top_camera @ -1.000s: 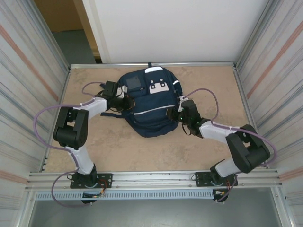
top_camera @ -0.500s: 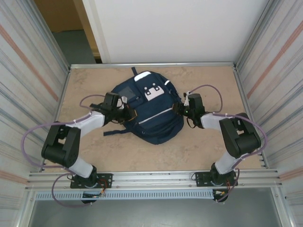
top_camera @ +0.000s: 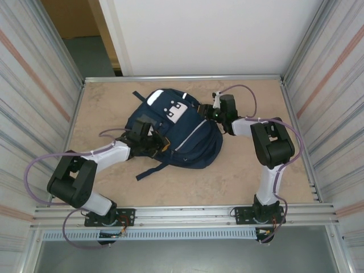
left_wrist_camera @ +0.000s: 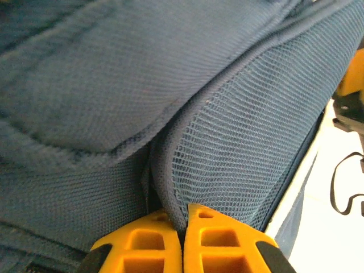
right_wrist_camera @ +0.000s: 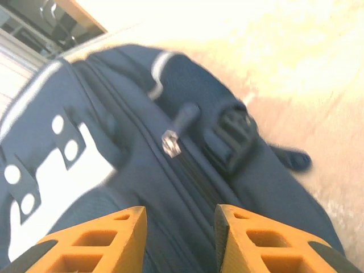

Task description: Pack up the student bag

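Since a second earlier the bag point(top_camera: 181, 139) had swung round on the table point(top_camera: 256, 170), its top turning toward the far left corner, while the right gripper point(top_camera: 211, 112) had travelled from the bag's near right edge up to its far right side. Seen from overhead, the navy bag lay flat near the middle of the table, slightly left of centre, white patch point(top_camera: 176, 111) facing up and a loose strap point(top_camera: 149, 169) trailing toward the arms. The left gripper point(top_camera: 157, 140) sat pressed against the bag's left flank, and the right gripper touched or hovered just beside the opposite edge, so the two arms bracketed the bag, probably to steady and turn it for opening. From the left wrist, the left gripper point(left_wrist_camera: 182, 228) was closed, its yellow fingertips point(left_wrist_camera: 149, 236) meeting on a fold of blue mesh point(left_wrist_camera: 227, 148) from the bag point(left_wrist_camera: 102, 85); that pinch looked like an anchor to stop the bag sliding. From the right wrist, the right gripper point(right_wrist_camera: 178, 215) had its jaws apart with nothing clamped between them, poised over the bag point(right_wrist_camera: 108, 187) with the zip line running through the gap and the metal zip pull point(right_wrist_camera: 169, 143) just ahead, seemingly lined up to grasp it. Nothing appeared packed yet, and the zip looked closed.
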Robot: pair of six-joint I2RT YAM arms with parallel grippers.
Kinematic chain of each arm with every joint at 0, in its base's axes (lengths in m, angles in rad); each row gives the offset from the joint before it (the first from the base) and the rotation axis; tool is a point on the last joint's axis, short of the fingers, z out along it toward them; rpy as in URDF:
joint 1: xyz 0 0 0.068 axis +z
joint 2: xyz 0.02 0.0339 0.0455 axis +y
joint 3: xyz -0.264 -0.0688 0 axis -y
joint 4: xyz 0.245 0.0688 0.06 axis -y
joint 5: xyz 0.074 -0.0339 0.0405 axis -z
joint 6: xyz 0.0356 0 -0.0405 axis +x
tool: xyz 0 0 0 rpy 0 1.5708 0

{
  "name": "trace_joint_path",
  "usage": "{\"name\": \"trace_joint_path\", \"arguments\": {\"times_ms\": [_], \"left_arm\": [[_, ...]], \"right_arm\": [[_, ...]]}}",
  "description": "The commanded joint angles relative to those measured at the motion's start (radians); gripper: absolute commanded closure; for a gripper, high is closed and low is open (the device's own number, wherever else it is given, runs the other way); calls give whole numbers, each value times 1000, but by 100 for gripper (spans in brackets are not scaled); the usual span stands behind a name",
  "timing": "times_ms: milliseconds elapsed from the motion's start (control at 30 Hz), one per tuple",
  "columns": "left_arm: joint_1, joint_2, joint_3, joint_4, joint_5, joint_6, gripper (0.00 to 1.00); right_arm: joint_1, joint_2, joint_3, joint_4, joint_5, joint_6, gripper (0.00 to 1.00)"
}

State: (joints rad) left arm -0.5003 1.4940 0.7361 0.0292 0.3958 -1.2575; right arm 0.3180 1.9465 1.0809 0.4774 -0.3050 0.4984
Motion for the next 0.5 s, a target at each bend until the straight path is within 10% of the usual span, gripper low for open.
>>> {"name": "trace_joint_path", "arguments": {"times_ms": [0,467], "left_arm": [[-39,-9,5,38,4,-148,100],[-28,-161,14,-87,-236,-182,100]], "right_arm": [[-11,-103,-11,-59,22,35,64],[353,-691,-462,-449,443,137,63]]}}
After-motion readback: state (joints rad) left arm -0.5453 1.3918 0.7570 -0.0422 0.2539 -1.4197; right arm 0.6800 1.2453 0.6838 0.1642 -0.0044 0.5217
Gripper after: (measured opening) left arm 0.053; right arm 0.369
